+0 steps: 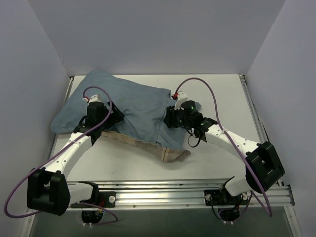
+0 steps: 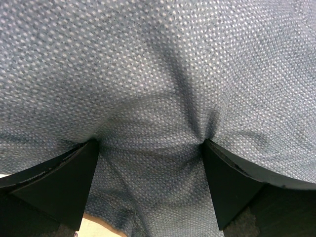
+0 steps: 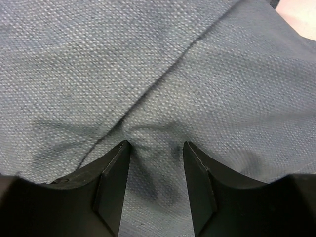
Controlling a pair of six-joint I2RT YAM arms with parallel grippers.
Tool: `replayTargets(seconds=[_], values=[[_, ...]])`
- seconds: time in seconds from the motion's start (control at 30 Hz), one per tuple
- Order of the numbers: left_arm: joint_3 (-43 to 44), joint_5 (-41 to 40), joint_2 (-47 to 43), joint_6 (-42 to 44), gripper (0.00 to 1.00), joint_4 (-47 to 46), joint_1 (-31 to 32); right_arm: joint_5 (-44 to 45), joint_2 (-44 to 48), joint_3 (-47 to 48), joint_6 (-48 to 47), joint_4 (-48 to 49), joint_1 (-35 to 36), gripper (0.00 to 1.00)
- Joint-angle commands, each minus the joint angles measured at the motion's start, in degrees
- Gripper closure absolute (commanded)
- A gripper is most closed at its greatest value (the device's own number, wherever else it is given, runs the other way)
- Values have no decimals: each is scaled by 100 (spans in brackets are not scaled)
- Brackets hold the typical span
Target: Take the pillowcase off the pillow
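The blue pillowcase (image 1: 133, 106) lies across the far middle of the table, its beige lining (image 1: 173, 154) showing along the near edge. The white pillow is hidden inside it. My left gripper (image 1: 109, 114) rests on the pillowcase's left part. In the left wrist view it (image 2: 150, 143) is open wide, both fingertips (image 2: 89, 148) pressed into the blue fabric (image 2: 158, 74). My right gripper (image 1: 168, 117) is on the pillowcase's right part. In the right wrist view it (image 3: 157, 144) is narrowed on a raised fold of blue fabric (image 3: 148, 74).
White walls enclose the table on the left, back and right. A metal rail (image 1: 168, 190) with both arm bases runs along the near edge. Bare white table (image 1: 222, 94) lies right of the pillowcase. Purple cables loop over each arm.
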State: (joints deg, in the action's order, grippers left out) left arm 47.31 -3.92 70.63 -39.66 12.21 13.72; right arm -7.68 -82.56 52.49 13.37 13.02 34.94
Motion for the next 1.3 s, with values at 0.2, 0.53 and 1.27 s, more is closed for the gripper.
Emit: replayTargets(seconds=[0.2, 0.53, 1.27], values=[[6, 102, -49, 81, 6, 159, -9, -348, 57, -20, -97, -27, 66, 57], [-11, 85, -14, 46, 6, 159, -9, -515, -154, 350, -141, 43, 180, 55], [-73, -258, -111, -139, 6, 273, -18, 1365, 671, -256, 386, -1011, 101, 100]])
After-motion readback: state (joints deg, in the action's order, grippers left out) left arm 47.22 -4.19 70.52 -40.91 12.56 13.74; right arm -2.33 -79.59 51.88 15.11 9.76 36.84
